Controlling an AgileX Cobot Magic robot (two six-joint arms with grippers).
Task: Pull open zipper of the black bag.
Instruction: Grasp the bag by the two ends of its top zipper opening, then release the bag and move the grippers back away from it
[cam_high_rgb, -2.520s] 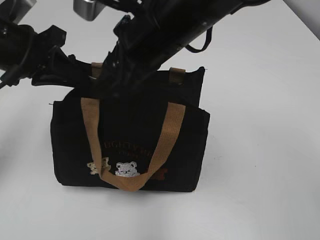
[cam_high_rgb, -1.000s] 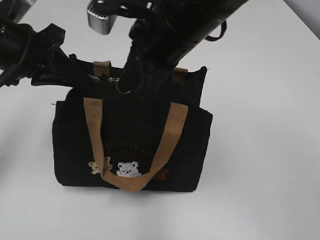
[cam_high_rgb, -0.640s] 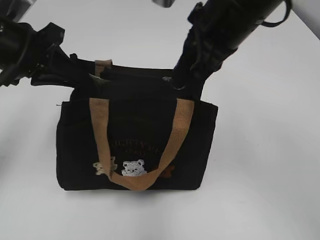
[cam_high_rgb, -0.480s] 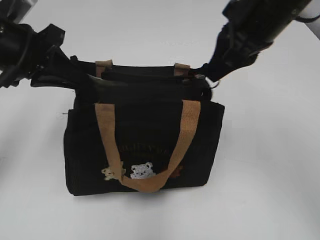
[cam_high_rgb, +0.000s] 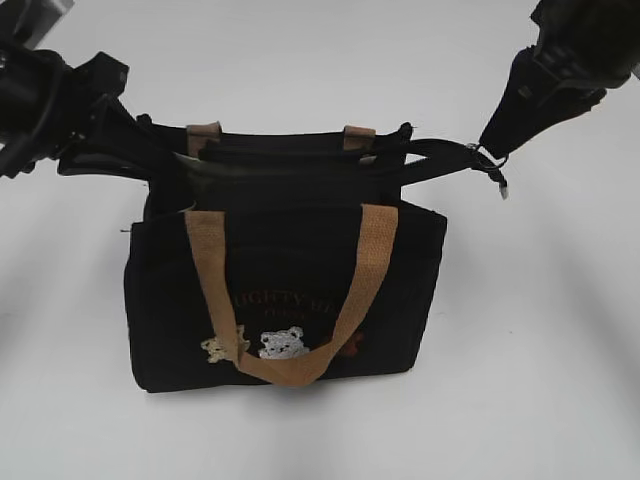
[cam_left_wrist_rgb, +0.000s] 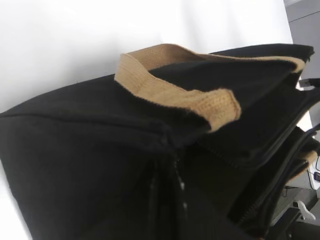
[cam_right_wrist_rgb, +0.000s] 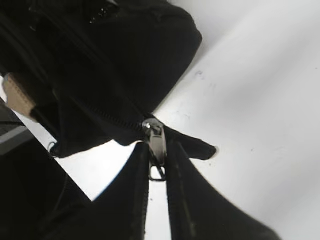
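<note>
Exterior view: we see the black bag (cam_high_rgb: 285, 290) standing mid-frame on the white table (cam_high_rgb: 540, 350), its top gaping. At upper right, our right claw (cam_high_rgb: 492, 152) is clenched on the zipper (cam_right_wrist_rgb: 156, 145) pull, past the bag's right end. At upper left, our left claw (cam_high_rgb: 150, 160) is clamped on the bag's top-left edge.

Both my arms are out, one each side.
My left gripper (cam_high_rgb: 150, 160) is closed flat; my right gripper (cam_right_wrist_rgb: 157, 165) pinches with narrow jaws, arm raised at upper right.
</note>
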